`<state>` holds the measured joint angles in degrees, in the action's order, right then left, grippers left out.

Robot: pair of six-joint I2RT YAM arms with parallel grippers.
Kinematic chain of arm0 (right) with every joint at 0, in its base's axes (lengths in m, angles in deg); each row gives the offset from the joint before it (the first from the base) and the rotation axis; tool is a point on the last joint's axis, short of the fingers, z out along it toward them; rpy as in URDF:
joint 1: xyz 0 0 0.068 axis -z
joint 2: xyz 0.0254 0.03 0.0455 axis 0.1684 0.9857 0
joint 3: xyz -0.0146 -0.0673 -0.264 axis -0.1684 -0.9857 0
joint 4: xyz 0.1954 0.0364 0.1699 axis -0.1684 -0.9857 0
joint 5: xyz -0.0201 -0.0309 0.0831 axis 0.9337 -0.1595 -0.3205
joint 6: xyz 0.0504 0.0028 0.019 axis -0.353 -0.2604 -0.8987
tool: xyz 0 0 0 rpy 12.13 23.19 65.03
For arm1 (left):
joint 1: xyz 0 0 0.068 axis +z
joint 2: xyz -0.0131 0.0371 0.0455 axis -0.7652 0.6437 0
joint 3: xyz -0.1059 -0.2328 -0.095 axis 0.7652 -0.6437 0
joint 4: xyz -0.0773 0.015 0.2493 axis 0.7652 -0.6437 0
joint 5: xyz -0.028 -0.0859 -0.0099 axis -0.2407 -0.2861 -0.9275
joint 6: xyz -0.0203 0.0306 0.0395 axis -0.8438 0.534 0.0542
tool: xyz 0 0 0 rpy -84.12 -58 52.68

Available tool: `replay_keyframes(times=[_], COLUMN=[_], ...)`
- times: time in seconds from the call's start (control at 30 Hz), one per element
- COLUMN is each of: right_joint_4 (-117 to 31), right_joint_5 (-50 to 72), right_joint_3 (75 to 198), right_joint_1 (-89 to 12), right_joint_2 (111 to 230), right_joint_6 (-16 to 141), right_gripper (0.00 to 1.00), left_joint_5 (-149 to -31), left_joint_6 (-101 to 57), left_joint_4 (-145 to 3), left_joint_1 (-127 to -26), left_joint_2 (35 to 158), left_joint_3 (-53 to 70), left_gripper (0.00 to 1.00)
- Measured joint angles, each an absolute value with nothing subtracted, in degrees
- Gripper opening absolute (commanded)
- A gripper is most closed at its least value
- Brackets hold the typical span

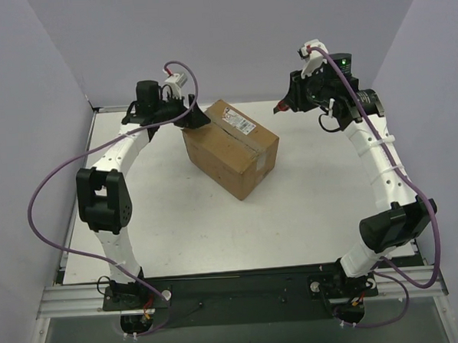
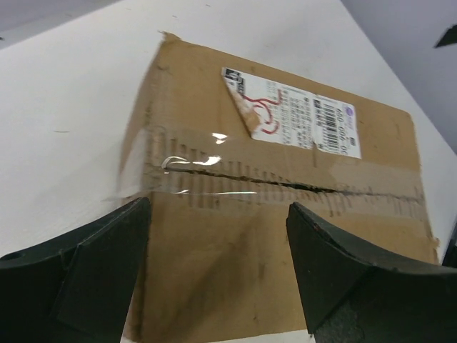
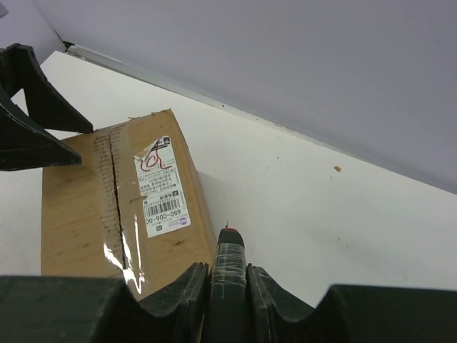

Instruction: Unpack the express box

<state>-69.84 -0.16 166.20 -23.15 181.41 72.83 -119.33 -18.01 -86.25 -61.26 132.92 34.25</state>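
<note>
The express box (image 1: 232, 148) is a brown cardboard box with a white label, lying closed in the middle of the table with clear tape along its top seam. It shows in the left wrist view (image 2: 278, 214) and the right wrist view (image 3: 121, 207). My left gripper (image 1: 194, 118) is open at the box's far left corner, its jaws wide apart over the box top (image 2: 218, 271). My right gripper (image 1: 285, 103) is raised to the right of the box and shut on a black cutter tool (image 3: 227, 279) with a red tip and a small blade point.
The white table (image 1: 178, 220) has raised edges at left and back. Purple-grey walls (image 1: 229, 33) close in on three sides. Purple cables loop from both arms.
</note>
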Motion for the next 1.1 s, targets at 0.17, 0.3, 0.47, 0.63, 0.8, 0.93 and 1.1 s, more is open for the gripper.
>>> replay_keyframes(times=[0.17,0.3,0.47,0.63,0.8,0.93,1.1], right_joint_4=[-69.95,-69.95,-69.95,-69.89,-67.81,-65.98,-61.08], right_joint_5=[-5.84,-8.93,-9.14,-8.79,-8.9,-8.77,-7.44], right_joint_3=[166.2,166.2,166.2,166.2,165.36,164.95,163.11], right_joint_1=[-22.49,-22.93,-24.9,-29.0,-32.39,-33.11,-34.71], right_joint_2=[181.41,181.41,181.35,181.02,180.19,180.15,180.15], right_joint_6=[75.19,75.0,74.97,74.95,75.02,74.95,75.0], right_gripper=[0.0,0.0,0.0,0.0,0.0,0.0,0.0], left_joint_5=[-126.63,-130.04,-132.22,-132.92,-128.51,-122.26,-122.63], left_joint_6=[-21.55,-22.58,-23.57,-25.23,-24.7,-23.11,-23.41], left_joint_4=[-80.74,-75.21,-70.75,-69.01,-72.07,-74.82,-73.4], left_joint_1=[-61.61,-61.5,-62.49,-65.31,-65.2,-63.32,-64.28], left_joint_2=[133.18,132.85,130.67,127.78,123.67,118.76,114.73], left_joint_3=[30.52,27.17,22.41,18.15,15.65,14.02,11.48], left_gripper=[0.81,0.77,0.74,0.75,0.67,0.06,0.0])
